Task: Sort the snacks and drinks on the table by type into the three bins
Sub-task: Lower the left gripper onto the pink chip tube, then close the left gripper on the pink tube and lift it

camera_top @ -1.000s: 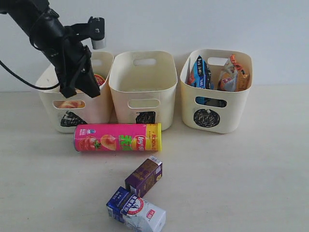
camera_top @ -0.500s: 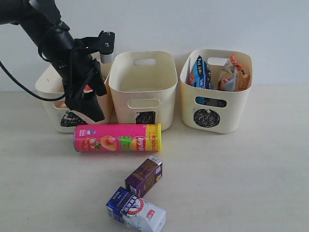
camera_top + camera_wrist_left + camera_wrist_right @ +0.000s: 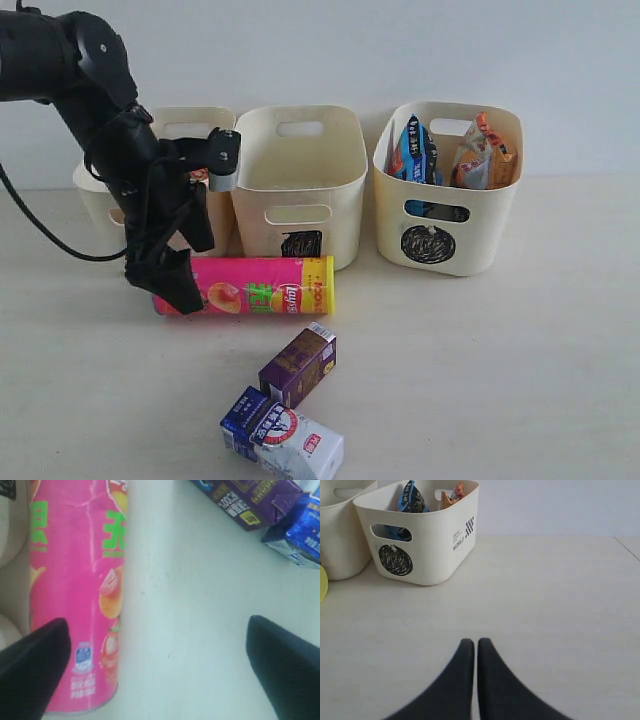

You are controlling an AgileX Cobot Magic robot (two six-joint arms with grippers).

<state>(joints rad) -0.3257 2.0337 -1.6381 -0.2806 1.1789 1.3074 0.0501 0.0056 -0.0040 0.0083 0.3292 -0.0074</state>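
The black left gripper has come down from the left cream plastic tub. Its jaws, now spread and empty, hover over the long pink chip tube at centre-left, probably the next pick.

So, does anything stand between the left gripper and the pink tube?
Nothing visible does. The left gripper is open over one end of the pink tube. The purple carton lies apart, off to the side.
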